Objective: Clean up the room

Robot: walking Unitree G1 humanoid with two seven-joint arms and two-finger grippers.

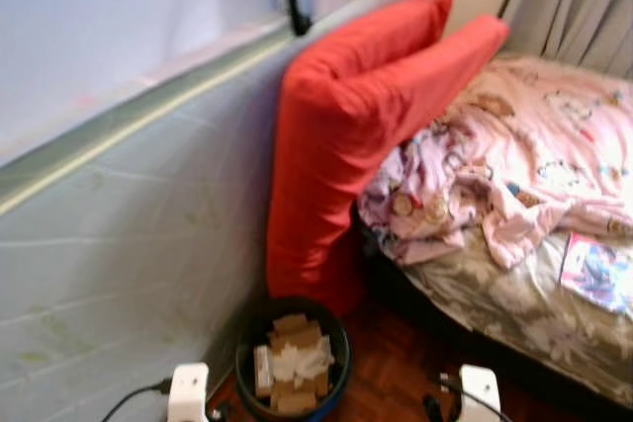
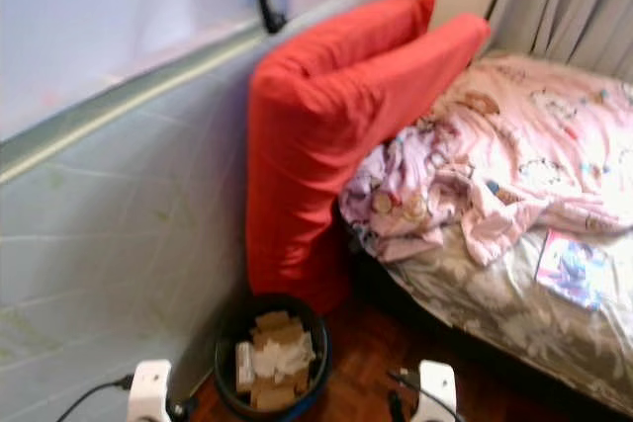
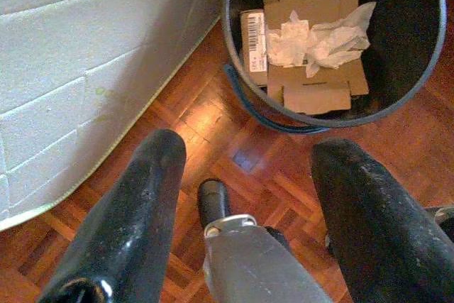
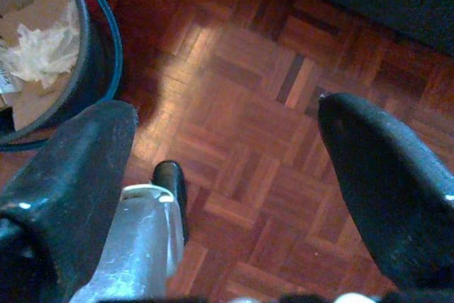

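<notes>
Cardboard [image 3: 312,86] and tissue [image 3: 319,33] fill the bin [image 3: 418,76]; light and soft, the blanket [image 1: 534,165] should be gripped at a fold. Both grippers [image 3: 248,196] [image 4: 227,175] are spread wide, empty.

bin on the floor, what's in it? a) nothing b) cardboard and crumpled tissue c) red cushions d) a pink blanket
b: the bin holds flattened cardboard with crumpled white tissue on top, seen from the left gripper, which hovers open above the wood floor.
</notes>
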